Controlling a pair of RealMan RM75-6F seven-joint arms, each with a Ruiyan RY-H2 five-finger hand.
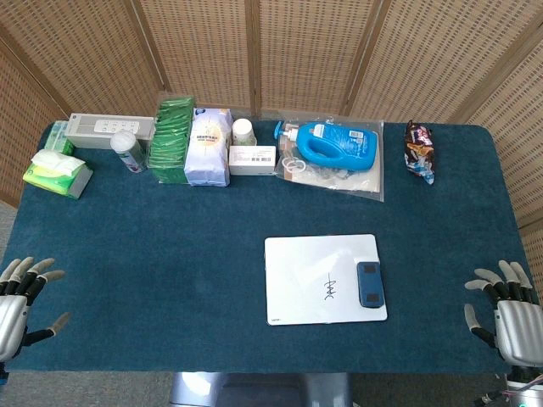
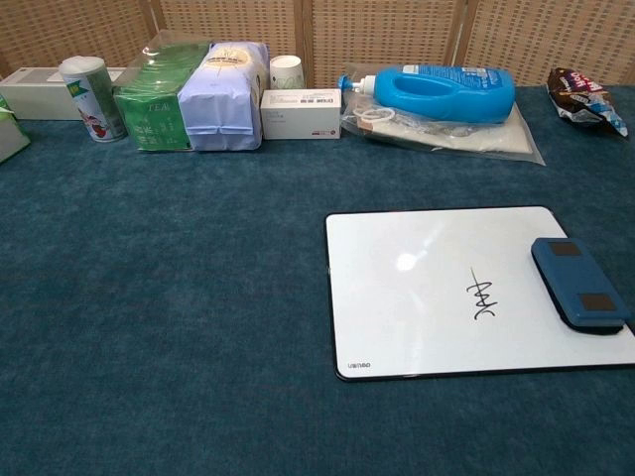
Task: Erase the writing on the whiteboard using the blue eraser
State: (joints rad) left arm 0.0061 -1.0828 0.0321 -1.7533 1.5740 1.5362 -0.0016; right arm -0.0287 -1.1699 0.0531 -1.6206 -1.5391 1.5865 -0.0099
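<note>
Both hands rest empty with fingers spread at the desk's near corners, the right hand [image 1: 509,309] nearer the work than the left hand [image 1: 21,297]. The blue eraser [image 2: 579,283] lies untouched on the whiteboard's [image 2: 417,297] right edge, beside the black writing [image 2: 482,295]. Nothing is erased; everything remains to do.

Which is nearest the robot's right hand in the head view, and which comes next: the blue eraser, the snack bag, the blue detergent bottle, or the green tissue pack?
From the right hand:
1. Blue eraser, on the whiteboard's right edge.
2. Snack bag, back right of the table.
3. Blue detergent bottle, back centre, lying on a plastic bag.
4. Green tissue pack, far left.
</note>
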